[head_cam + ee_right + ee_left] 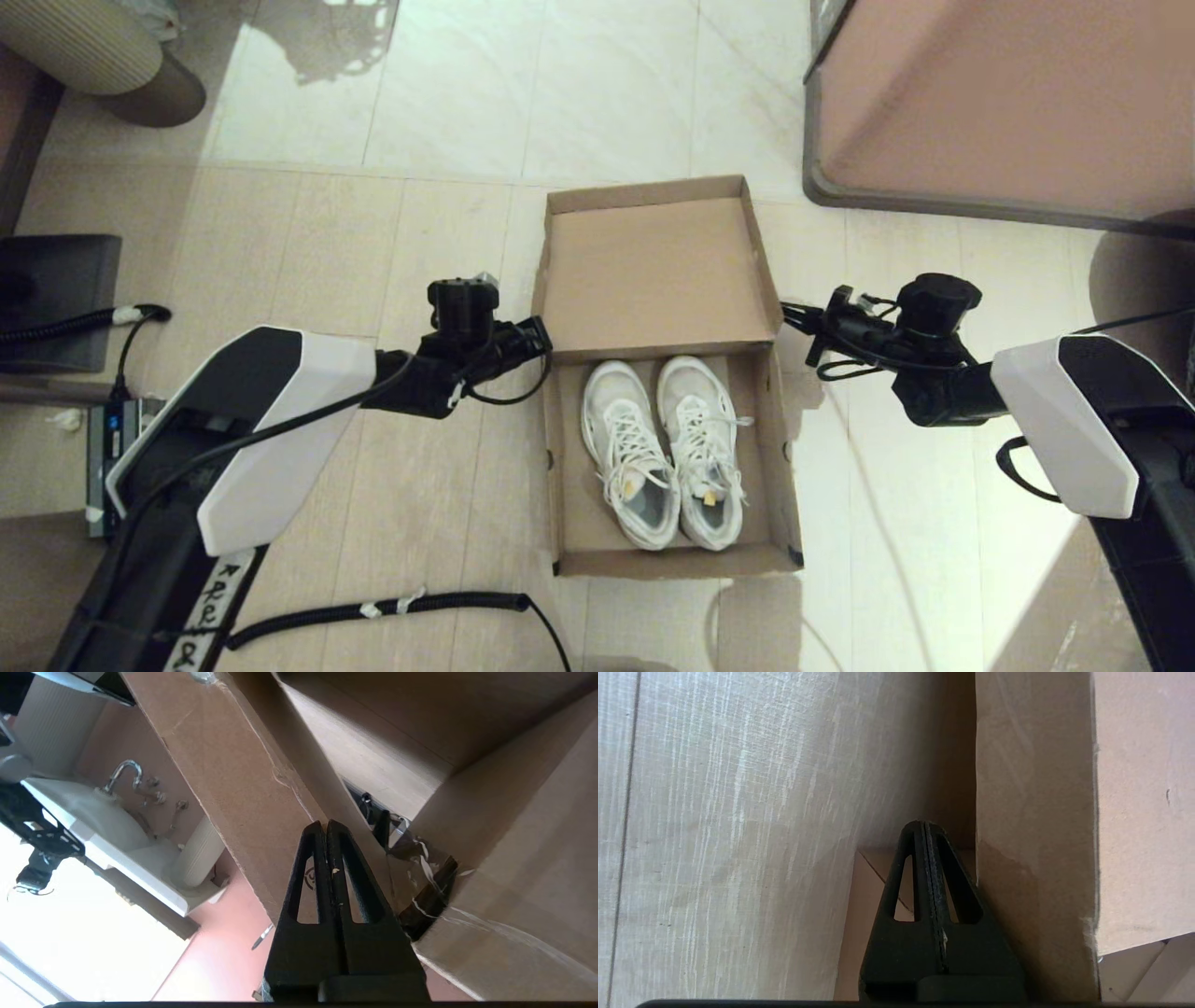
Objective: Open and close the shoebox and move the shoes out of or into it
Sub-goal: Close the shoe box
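Head view: shoes [665, 450] lie lengthwise in shoebox [775, 551], toes toward lid; both end effectors pinched closed.

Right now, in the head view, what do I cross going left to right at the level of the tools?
Left tool, shut, at the box's left side → shoebox, lid open, the shoes lying side by side inside it nearer the robot → right tool, shut, at the box's right side.
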Robot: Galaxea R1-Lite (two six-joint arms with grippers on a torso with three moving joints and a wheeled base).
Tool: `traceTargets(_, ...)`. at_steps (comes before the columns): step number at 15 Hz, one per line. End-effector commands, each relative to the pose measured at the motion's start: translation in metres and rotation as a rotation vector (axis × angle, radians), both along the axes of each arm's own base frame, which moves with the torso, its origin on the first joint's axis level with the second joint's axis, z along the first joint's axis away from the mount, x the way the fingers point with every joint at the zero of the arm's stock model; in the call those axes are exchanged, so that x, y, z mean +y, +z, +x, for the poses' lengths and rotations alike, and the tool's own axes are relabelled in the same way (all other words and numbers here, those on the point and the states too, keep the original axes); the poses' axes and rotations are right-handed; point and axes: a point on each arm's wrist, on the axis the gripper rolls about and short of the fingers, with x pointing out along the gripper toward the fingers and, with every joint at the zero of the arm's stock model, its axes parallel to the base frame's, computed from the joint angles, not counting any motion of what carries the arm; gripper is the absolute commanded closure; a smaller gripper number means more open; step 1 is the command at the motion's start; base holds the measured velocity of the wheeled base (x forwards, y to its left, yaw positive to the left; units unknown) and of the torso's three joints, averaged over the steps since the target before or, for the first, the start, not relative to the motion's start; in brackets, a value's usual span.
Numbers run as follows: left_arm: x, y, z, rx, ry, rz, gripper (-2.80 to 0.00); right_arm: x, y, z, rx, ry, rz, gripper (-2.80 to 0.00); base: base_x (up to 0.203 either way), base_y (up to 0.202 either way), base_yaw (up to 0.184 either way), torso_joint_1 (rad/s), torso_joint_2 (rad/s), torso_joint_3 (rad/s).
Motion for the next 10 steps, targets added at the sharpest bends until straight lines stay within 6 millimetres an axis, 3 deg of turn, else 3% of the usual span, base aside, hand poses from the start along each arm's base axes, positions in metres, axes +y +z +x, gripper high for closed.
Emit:
traceTargets(1,-0.002,0.006,-0.002,-0.011,-0.005,-0.009,0.0,0.0,0.008,-0.005,-0.016,0.009,0.003,0.0,0.0,0.0,0.0,0.0,0.0,0.0)
traceTargets(6,-0.005,0.002,-0.009,0.019,-0.034,-0.001,0.0,-0.004,0.014,-0.017,0.01,0.005,0.002,0.0,0.0,0.0,0.0,0.0,0.0,0.0)
traceTargets(10,-0.003,-0.002,-0.022,0.067,-0.044,0.017,0.0,-0.007,0.003,-0.039,0.049,0.001,0.0,0.0,0.0,0.0,0.0,0.0,0.0,0.0)
